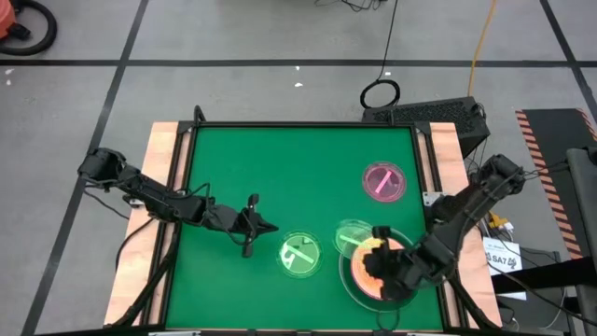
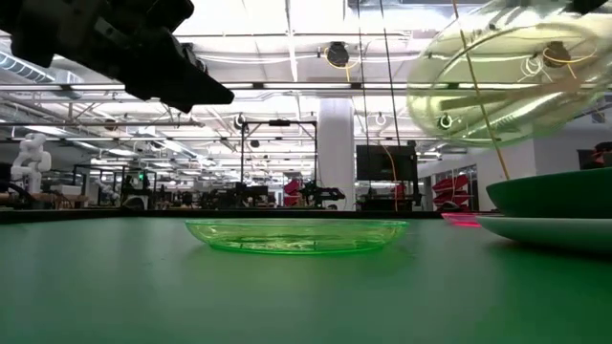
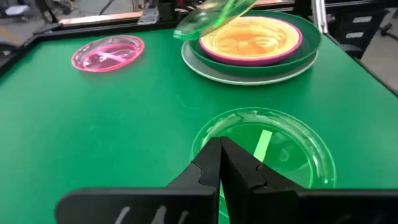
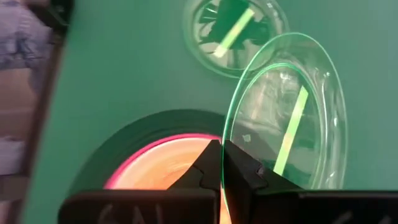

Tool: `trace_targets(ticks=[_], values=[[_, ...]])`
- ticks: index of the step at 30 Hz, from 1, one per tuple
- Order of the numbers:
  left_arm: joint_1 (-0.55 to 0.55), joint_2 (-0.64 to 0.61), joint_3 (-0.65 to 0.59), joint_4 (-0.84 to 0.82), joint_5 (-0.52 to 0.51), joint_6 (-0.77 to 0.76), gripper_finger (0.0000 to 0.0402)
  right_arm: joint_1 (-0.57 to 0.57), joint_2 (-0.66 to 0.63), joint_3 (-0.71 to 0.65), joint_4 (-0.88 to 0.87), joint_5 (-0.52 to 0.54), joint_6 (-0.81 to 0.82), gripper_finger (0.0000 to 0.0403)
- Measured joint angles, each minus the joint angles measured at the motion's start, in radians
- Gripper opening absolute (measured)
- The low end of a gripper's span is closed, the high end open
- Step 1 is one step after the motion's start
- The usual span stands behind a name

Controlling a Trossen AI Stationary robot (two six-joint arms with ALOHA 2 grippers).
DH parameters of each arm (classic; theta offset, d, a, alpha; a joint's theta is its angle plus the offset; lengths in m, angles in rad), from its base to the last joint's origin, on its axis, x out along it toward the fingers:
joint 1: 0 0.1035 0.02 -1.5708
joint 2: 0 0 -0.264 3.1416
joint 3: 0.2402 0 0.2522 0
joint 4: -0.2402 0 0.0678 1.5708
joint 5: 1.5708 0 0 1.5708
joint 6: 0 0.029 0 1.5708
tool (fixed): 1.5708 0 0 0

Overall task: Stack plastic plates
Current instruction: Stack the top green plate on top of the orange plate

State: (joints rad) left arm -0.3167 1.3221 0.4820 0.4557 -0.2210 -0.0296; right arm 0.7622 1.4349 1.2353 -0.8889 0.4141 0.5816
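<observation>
Right gripper point(image 4: 222, 163) was clamped on the rim of a small translucent green plate point(image 4: 292, 118), holding it tilted above the stack point(image 3: 249, 62). Left gripper point(image 3: 221, 163) was closed on nothing, hovering beside a second green plate point(image 1: 299, 254) lying flat. The left wrist view showed the stack's layers: pale, dark green, pink, orange. One small pink plate point(image 1: 383, 181) lay apart.
</observation>
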Motion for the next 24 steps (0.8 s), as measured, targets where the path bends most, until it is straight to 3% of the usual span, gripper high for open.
trace_targets(ticks=[14, 24], values=[[-0.111, 0.034, 0.000, 0.030, -0.072, -0.169, 0.0008, 0.212, 0.033, 0.018, -0.071, -0.073, 0.341, 0.0000], [-0.115, 0.204, 0.077, 0.096, -0.080, -0.158, 0.0008, 0.257, 0.102, 0.018, -0.123, -0.106, 0.439, 0.0000]])
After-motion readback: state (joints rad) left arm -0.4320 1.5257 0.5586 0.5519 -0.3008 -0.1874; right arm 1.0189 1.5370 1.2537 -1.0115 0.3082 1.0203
